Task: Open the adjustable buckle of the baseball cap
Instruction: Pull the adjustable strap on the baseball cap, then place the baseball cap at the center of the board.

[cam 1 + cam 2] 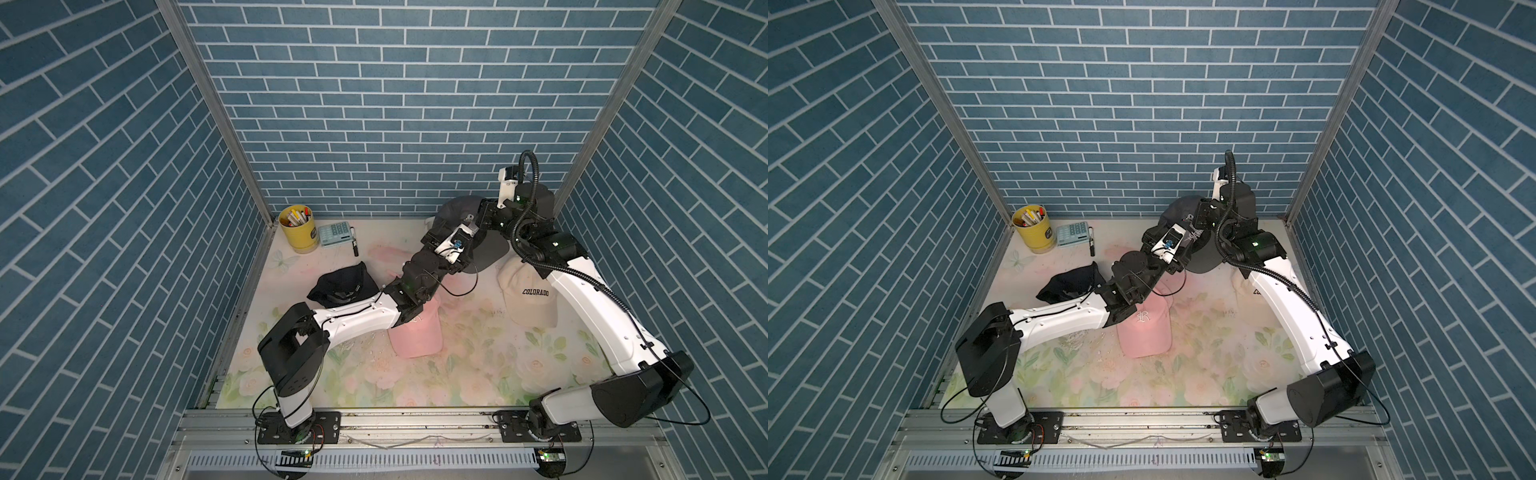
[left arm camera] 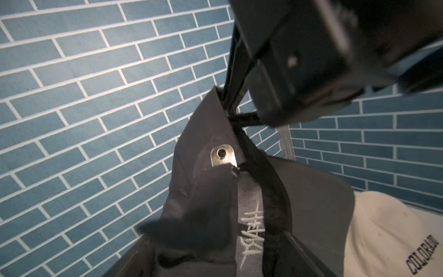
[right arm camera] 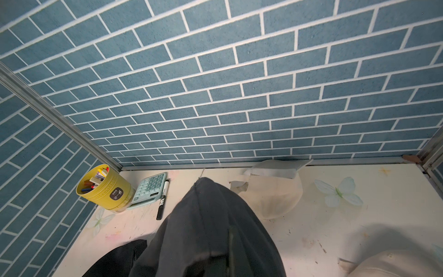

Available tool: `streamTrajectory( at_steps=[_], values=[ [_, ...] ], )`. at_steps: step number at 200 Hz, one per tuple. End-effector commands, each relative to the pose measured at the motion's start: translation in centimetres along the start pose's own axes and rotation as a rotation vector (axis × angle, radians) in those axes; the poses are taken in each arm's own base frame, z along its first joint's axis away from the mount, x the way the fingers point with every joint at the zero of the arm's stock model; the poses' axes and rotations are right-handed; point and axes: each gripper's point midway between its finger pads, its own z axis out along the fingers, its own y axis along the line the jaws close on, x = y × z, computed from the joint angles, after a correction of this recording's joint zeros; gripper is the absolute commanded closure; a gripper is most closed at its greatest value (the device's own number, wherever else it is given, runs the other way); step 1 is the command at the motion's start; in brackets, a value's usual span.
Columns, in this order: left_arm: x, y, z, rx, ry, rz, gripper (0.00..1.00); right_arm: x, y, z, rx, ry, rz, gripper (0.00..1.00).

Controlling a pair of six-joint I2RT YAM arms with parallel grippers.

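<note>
Evidently soft and light, the grey cap (image 2: 208,134) hangs from the right tool (image 2: 229,105) clamped near its stiff buckle (image 2: 223,156), which the spread left tool (image 1: 471,230) should pinch

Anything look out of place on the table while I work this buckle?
Nothing spilled or broken. Two oddities: the black cap lies crumpled with its inside showing, and a pale cap sits upturned against the back wall. The marker lies loose beside the calculator, outside the yellow cup.
</note>
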Motion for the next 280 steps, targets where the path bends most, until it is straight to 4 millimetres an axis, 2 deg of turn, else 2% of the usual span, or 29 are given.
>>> streamTrajectory(
  at_steps=[1, 22, 32, 54, 75, 113, 135, 177, 184, 213, 246, 257, 280],
  values=[
    [-1.9, 1.8, 0.6, -0.114, -0.040, 0.013, 0.22, -1.7, 1.2, -1.4, -0.038, -0.035, 0.065, 1.00],
    [-1.4, 2.7, 1.1, -0.178, -0.012, 0.044, 0.38, -1.5, 1.2, -1.5, -0.040, -0.028, 0.066, 1.00],
    [-1.5, 3.1, 1.1, -0.198, -0.013, 0.056, 0.43, -1.3, 1.1, -1.5, -0.039, -0.022, 0.066, 1.00],
    [-2.0, 4.2, 0.7, -0.246, -0.031, 0.057, 0.64, -1.0, 1.2, -1.4, -0.044, -0.013, 0.069, 1.00],
    [-2.2, 5.1, 0.4, -0.265, -0.041, 0.045, 0.77, -0.7, 0.9, -1.3, -0.034, -0.008, 0.070, 1.00],
    [-3.8, 6.0, -1.5, -0.226, -0.107, 0.012, 0.91, 0.0, 0.7, -1.3, -0.033, -0.017, 0.018, 1.00],
    [-4.7, 6.1, -2.3, -0.176, -0.128, -0.005, 1.00, 0.5, 1.7, -1.4, -0.109, -0.042, -0.077, 1.00],
    [-5.3, 7.3, -3.0, -0.109, -0.138, -0.063, 1.00, 1.6, 2.7, -1.1, -0.180, -0.037, -0.242, 1.00],
    [-5.4, 7.5, -3.1, -0.105, -0.138, -0.063, 1.00, 1.8, 3.5, -1.2, -0.225, -0.033, -0.263, 1.00],
    [-6.3, 7.1, -3.6, -0.047, -0.162, -0.076, 1.00, 2.7, 4.9, -1.4, -0.322, -0.044, -0.359, 1.00],
    [-7.1, 7.0, -3.7, -0.010, -0.172, -0.099, 1.00, 4.1, 6.7, -2.3, -0.450, -0.086, -0.467, 0.78],
    [-7.4, 6.9, -3.7, 0.004, -0.170, -0.099, 1.00, 4.2, 7.1, -2.4, -0.469, -0.092, -0.493, 0.77],
    [-7.4, 6.5, -3.7, 0.027, -0.166, -0.097, 1.00, 3.8, 6.8, -1.9, -0.430, -0.110, -0.517, 0.74]
  ],
)
